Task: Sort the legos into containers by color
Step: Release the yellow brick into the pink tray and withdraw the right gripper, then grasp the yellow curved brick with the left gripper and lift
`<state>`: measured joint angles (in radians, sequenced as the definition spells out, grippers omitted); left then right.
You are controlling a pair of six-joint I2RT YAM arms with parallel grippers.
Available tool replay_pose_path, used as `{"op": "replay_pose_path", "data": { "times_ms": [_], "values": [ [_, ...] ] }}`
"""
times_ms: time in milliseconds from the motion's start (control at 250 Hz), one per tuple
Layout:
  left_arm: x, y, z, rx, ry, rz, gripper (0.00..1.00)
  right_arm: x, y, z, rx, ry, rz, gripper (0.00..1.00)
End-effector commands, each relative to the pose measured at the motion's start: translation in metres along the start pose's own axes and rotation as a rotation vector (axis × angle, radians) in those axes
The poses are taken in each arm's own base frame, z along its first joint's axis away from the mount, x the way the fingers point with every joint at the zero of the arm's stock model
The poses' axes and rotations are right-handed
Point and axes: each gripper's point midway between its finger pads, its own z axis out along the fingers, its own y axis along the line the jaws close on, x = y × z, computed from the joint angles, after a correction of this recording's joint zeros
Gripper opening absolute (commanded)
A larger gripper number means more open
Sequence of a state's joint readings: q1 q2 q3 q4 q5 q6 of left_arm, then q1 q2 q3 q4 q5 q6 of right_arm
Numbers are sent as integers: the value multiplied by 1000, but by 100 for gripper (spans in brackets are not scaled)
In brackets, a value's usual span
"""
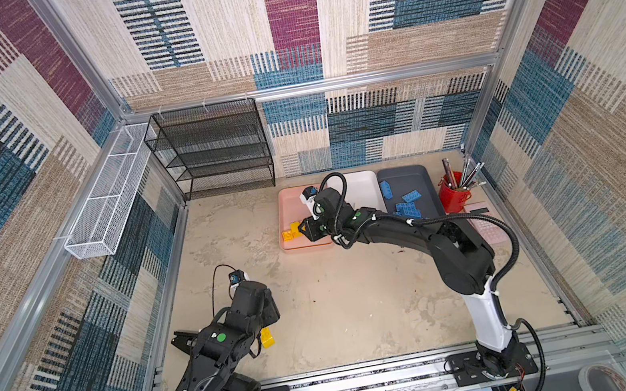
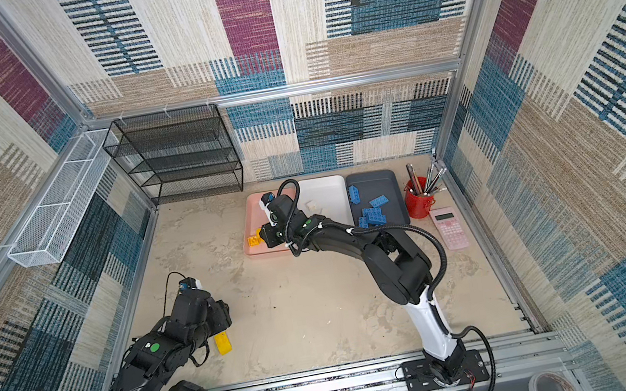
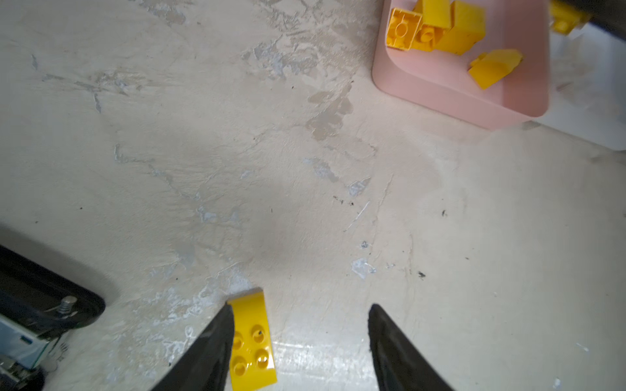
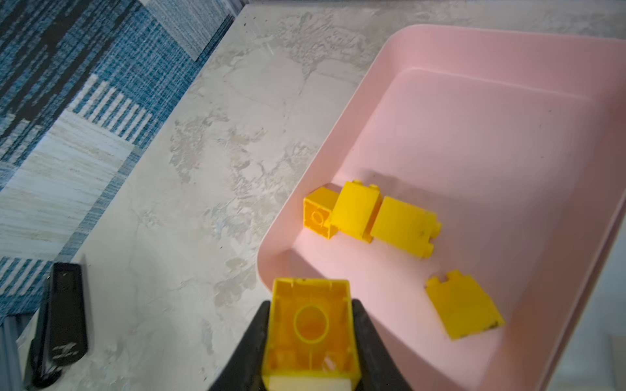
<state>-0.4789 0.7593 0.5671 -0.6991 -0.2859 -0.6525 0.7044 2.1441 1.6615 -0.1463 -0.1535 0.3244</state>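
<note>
The pink container (image 1: 284, 209) (image 4: 474, 118), the white one (image 1: 364, 184) and the dark grey one (image 1: 410, 180) stand side by side at the back. Several yellow legos (image 4: 403, 225) lie in the pink one, blue legos (image 1: 411, 196) in the grey one, and a cream piece (image 2: 313, 206) in the white one. My right gripper (image 4: 311, 303) is shut on a chunky yellow lego (image 4: 310, 325), hollow side showing, above the pink container's near corner. A flat yellow lego (image 3: 250, 338) (image 1: 267, 336) lies on the table. My left gripper (image 3: 301, 308) stands open over it, not touching it.
A red pen cup (image 1: 455, 195) and a pink calculator (image 2: 450, 226) sit right of the grey container. A black mesh shelf (image 1: 212, 152) stands at the back left, and a white wire basket (image 1: 110, 197) hangs on the left wall. The right arm crosses over the white container.
</note>
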Motion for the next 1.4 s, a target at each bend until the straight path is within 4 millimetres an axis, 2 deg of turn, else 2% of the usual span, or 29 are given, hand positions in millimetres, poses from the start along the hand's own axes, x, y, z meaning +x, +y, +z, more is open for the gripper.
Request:
{"op": "replay_pose_path", "data": {
  "times_ms": [0,124,308,436,532,676,888,1028,1220,1396],
  "values": [
    [1,6,2,-42,4,-37,65,-13,-6,10,-27,-11,0,20],
    [6,11,5,-63,16,-53,67,-28,-23,19,-20,-27,17,26],
    [10,17,2,-99,43,-83,70,-35,-24,25,-51,-30,9,57],
    [16,25,0,-141,70,-124,70,-41,-23,18,-55,-44,8,64],
    [26,32,-1,-180,106,-161,69,-46,-20,2,-57,-73,1,66],
    [44,37,4,-200,158,-207,68,-51,-13,-37,-66,-142,-12,67],
    [60,30,22,-167,200,-233,63,-34,-8,-87,-75,-192,-6,67],
    [69,24,33,-164,244,-222,59,-21,-9,-111,-70,-207,1,68],
    [69,15,37,-155,256,-185,49,-8,-10,-139,-65,-240,14,68],
    [70,9,41,-167,272,-151,47,-2,-13,-160,-44,-269,10,68]
  ]
}}
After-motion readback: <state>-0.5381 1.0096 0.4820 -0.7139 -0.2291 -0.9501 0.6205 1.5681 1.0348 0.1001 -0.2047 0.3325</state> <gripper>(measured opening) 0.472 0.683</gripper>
